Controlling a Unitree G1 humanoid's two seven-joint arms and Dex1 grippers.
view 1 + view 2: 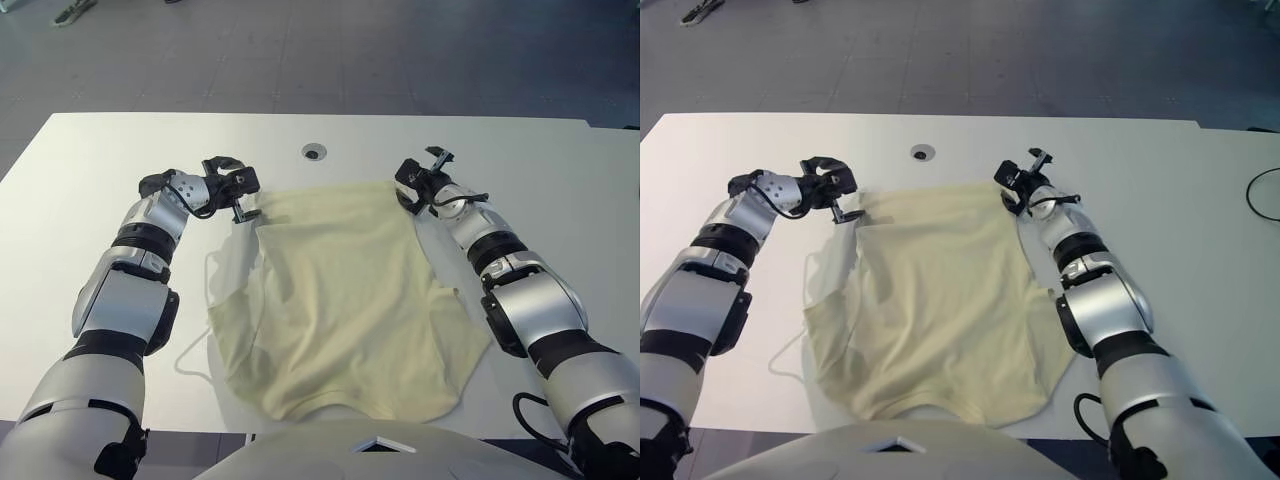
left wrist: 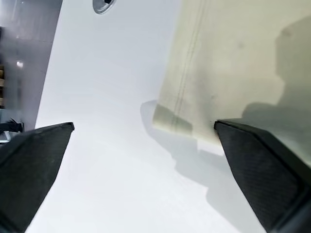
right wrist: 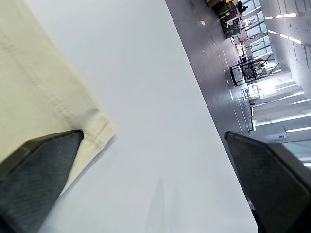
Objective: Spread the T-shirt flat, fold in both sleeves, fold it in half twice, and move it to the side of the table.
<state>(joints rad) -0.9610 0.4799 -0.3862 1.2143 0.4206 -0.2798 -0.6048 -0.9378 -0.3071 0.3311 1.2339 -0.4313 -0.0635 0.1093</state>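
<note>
Nearest in, the pale yellow T-shirt (image 1: 340, 300) lies rumpled by the six o'clock edge of the white desk (image 1: 100, 150), running up to its far hem, where both arms stretch forward, left claw (image 1: 244, 202) spread wide at the eleven o'clock corner, right claw (image 1: 408, 190) spread at one o'clock.

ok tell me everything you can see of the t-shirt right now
The t-shirt is pale yellow, soft-looking cloth with a stitched hem. It lies on the white table, spread mostly flat but rumpled along its sides. The hem edge is away from the robot and the opposite end reaches the table's near edge. The left gripper and right gripper sit at the two far corners, jaws open around each corner.
</note>
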